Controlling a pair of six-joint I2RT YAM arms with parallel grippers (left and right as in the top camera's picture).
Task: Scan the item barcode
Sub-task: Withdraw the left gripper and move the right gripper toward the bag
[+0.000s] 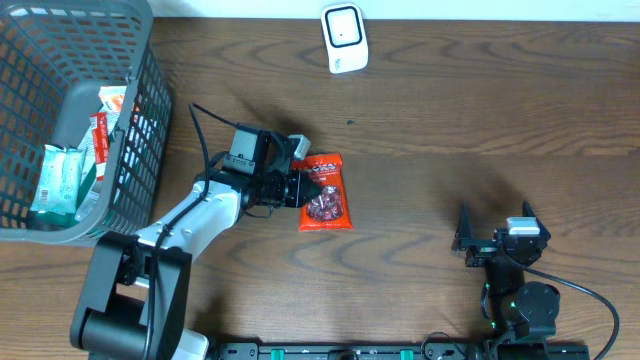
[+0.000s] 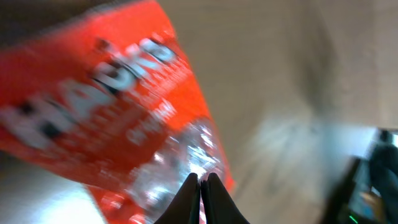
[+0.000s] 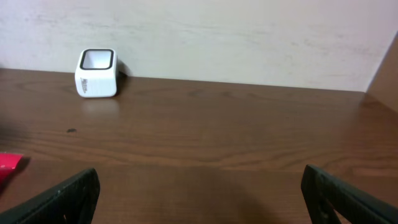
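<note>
The item is a red snack bag (image 1: 326,192) with white lettering and a clear window, near the table's middle. My left gripper (image 1: 298,188) is shut and empty, above the bag. In the left wrist view the bag (image 2: 112,106) looks blurred, and the gripper (image 2: 200,178) is above it. No barcode shows on it. A white scanner (image 1: 345,38) stands at the table's back edge, well beyond the bag; the right wrist view shows the scanner (image 3: 96,73) by the wall. My right gripper (image 1: 497,228) is raised at the front right, and this gripper (image 3: 199,199) is open and holds nothing.
A grey mesh basket (image 1: 145,110) with several packets (image 1: 60,180) stands at the left edge, beside the left arm. A red corner of the bag (image 3: 7,163) shows at the left of the right wrist view. A pale wall runs behind the table.
</note>
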